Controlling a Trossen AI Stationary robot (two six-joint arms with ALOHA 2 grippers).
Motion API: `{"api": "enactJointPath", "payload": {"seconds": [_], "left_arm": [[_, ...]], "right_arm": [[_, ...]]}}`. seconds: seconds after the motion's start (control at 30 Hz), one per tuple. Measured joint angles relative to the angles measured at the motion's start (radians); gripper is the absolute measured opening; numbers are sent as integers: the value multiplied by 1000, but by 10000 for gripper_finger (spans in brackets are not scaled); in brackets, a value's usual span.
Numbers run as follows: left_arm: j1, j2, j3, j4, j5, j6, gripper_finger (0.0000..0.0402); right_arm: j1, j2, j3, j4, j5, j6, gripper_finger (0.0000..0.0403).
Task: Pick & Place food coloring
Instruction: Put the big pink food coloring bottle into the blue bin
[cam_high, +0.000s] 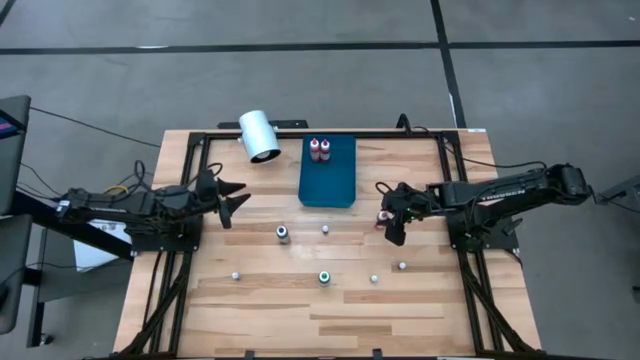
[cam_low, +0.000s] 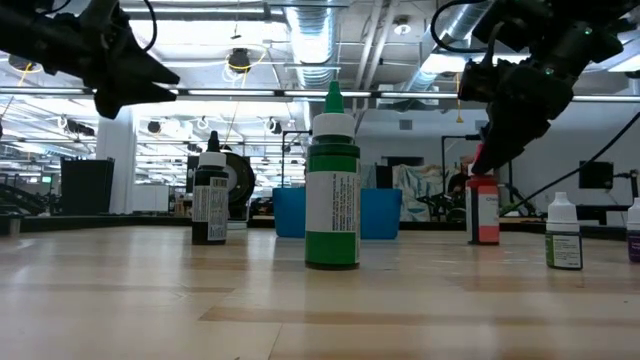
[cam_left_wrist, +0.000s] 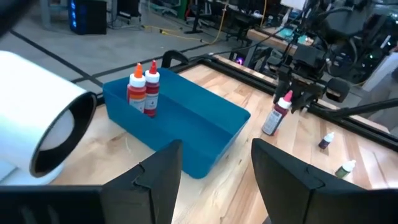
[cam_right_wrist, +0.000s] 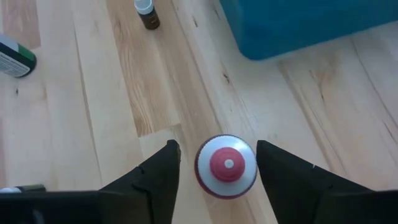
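High view shows the blue tray (cam_high: 329, 190) holding 2 red bottles (cam_high: 319, 150); just right of it, the right gripper (cam_high: 390, 216) hangs directly over an upright pink bottle (cam_right_wrist: 226, 165), fingers spread either side, not yet clamped; the left gripper (cam_high: 232, 194), open, waits well apart.

Evenly bright overhead | glare from ceiling lights (cam_low: 330, 45) in low view | soft, faint shadows on desk (cam_high: 330, 300) | near desk edge blurred in low view | green bottle (cam_low: 332, 190) sharp | room behind hazy | wrist views slightly soft at edges
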Motion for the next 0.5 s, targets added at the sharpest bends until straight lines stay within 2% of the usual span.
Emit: {"api": "enactJointPath", "payload": {"seconds": [0.27,0.5], "left_arm": [[0,-65,-3,-63,-19,-4,185],[0,-140,-74,-43,-19,-33,185]], "right_arm": [[0,0,0,2,2,14,111],[-8,0,15,-26,11,72,106]]}}
